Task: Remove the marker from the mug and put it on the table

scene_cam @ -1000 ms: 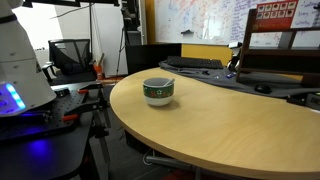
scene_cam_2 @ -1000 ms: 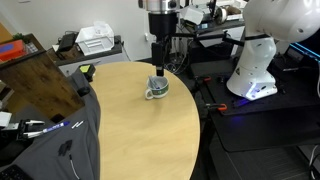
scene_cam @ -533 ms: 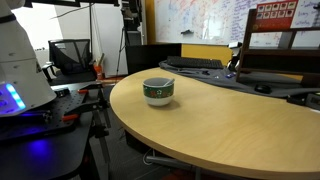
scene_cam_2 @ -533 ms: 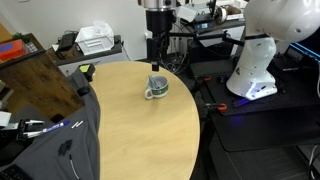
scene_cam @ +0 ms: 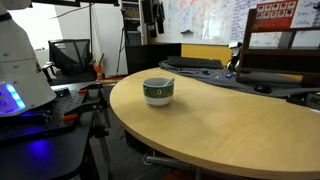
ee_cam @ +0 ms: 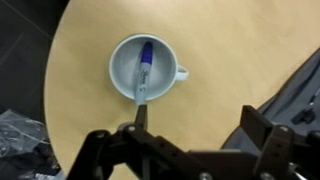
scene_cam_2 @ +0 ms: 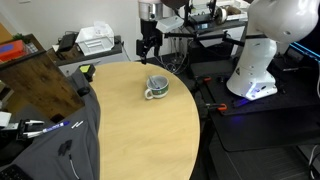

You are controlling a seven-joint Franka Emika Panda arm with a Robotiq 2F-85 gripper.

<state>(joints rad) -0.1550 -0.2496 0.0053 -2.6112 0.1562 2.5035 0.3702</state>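
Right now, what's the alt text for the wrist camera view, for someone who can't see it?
Seen from above, a round white mug holds a slim blue-and-white marker lying slantwise inside it, on a light tan wood-grain table. The black tool, open and empty, shows along the bottom edge.

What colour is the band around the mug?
Dark green; the mug shows it best in an exterior view.

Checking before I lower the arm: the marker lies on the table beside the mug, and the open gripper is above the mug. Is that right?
Not quite. The marker lies inside the mug, not beside it on the table; the wrist view shows this plainly. The rest stands: the gripper is open and above the mug.
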